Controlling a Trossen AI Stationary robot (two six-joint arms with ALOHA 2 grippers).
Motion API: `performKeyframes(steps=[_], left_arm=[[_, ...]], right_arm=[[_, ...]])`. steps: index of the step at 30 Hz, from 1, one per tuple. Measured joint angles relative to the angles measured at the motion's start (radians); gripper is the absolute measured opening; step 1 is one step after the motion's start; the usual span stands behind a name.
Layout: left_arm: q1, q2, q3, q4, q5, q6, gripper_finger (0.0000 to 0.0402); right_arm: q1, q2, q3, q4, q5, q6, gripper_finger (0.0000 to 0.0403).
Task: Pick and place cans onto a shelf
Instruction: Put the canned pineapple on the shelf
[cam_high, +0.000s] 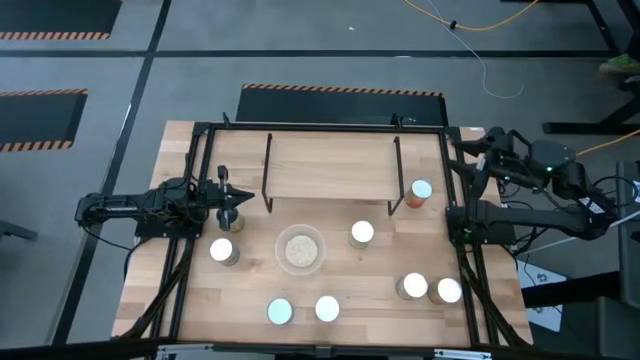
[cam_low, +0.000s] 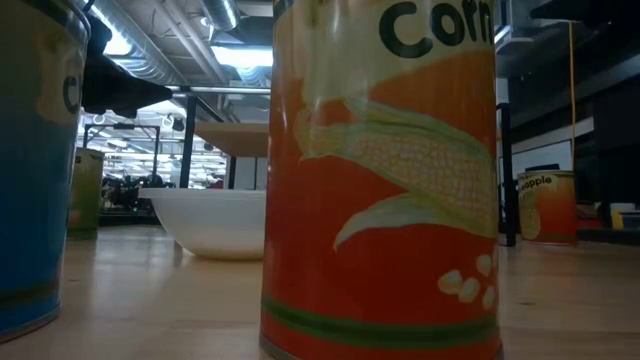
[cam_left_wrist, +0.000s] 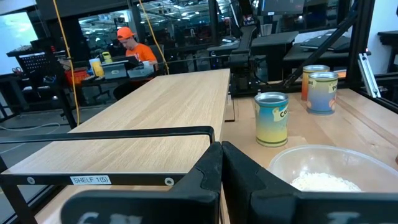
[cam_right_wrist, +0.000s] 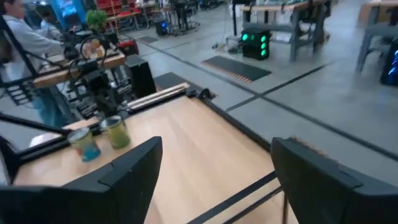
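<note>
The shelf (cam_high: 330, 165), a light board in a black rod frame, stands at the table's far middle; it also shows in the left wrist view (cam_left_wrist: 143, 124). Several cans with silver tops stand upright on the table: one orange-labelled (cam_high: 418, 192) by the shelf's right end, one (cam_high: 362, 233) right of the bowl, two (cam_high: 222, 250) at the left, two (cam_high: 280, 312) at the near edge, two (cam_high: 449, 291) at the near right. My left gripper (cam_high: 238, 200) is shut and empty, level, just left of the shelf (cam_left_wrist: 221, 168). My right gripper (cam_right_wrist: 214, 180) is open and empty at the far right (cam_high: 478, 150).
A clear round bowl (cam_high: 300, 250) with beige contents stands at the table's middle, near the left gripper (cam_left_wrist: 329, 174). A corn can (cam_low: 380, 180) fills the low view. A black rod frame (cam_high: 195, 200) runs around the tabletop. A person in orange (cam_left_wrist: 130, 46) sits beyond the table.
</note>
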Motion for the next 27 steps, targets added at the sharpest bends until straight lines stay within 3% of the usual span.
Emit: performKeyframes(steps=[8, 18, 27], left_arm=[[0.0, 0.0, 0.0, 0.0, 0.0, 0.0, 0.0], [0.0, 0.0, 0.0, 0.0, 0.0, 0.0, 0.0], [0.0, 0.0, 0.0, 0.0, 0.0, 0.0, 0.0]], right_arm=[[0.0, 0.184, 0.0, -0.024, -0.001, -0.044, 0.0304], [-0.004, 0.409, 0.13, -0.419, 0.001, 0.0, 0.0304], [-0.004, 0.508, 0.133, -0.542, 0.001, 0.026, 0.0304]])
